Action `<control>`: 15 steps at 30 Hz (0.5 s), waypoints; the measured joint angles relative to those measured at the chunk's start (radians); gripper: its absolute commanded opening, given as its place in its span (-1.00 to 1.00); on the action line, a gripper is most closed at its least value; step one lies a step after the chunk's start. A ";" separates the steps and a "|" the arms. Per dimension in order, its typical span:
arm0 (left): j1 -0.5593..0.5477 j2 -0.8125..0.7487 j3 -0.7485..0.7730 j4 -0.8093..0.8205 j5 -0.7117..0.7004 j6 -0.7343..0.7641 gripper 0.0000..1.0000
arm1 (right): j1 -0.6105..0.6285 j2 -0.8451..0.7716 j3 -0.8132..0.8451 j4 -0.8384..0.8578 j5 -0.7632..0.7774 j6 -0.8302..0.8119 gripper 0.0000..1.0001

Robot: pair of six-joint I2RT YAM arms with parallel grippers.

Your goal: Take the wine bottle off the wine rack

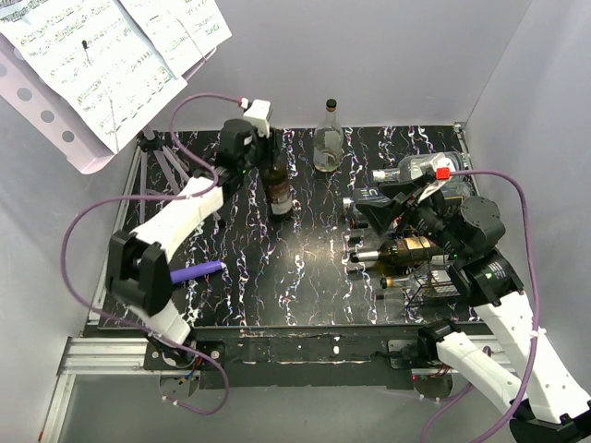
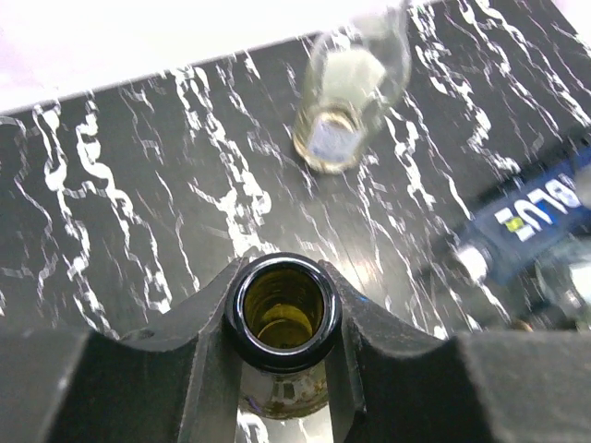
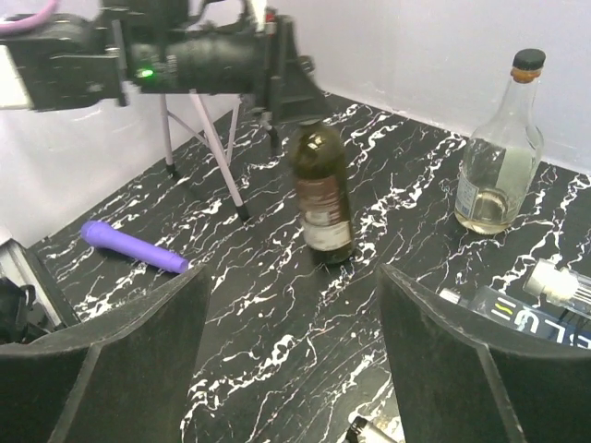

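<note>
Left claw [image 2: 280, 343] clamped on the neck of a brown wine bottle [image 3: 323, 198], which is tilted and on the move, well apart from the wine rack [image 1: 432, 288] (right side). A gold-necked bottle [image 1: 406, 247] lies on the rack. Right claw [image 3: 291, 369] spread wide, holding nothing, near the rack.

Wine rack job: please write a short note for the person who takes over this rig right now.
Left gripper: shut on the neck of the dark brown glass bottle, tilted and on the move over the black marbled table, apart from the rack.
Right gripper: open, empty, near the black wire wine rack.
Done: brown bottle is off the rack.
Left: a dark bottle with gold foil neck lies in the rack, likely next.
</note>
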 measured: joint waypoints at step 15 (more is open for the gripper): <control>0.006 0.664 0.782 0.036 -0.214 0.167 -1.00 | 0.000 0.002 -0.006 0.021 0.011 0.032 0.60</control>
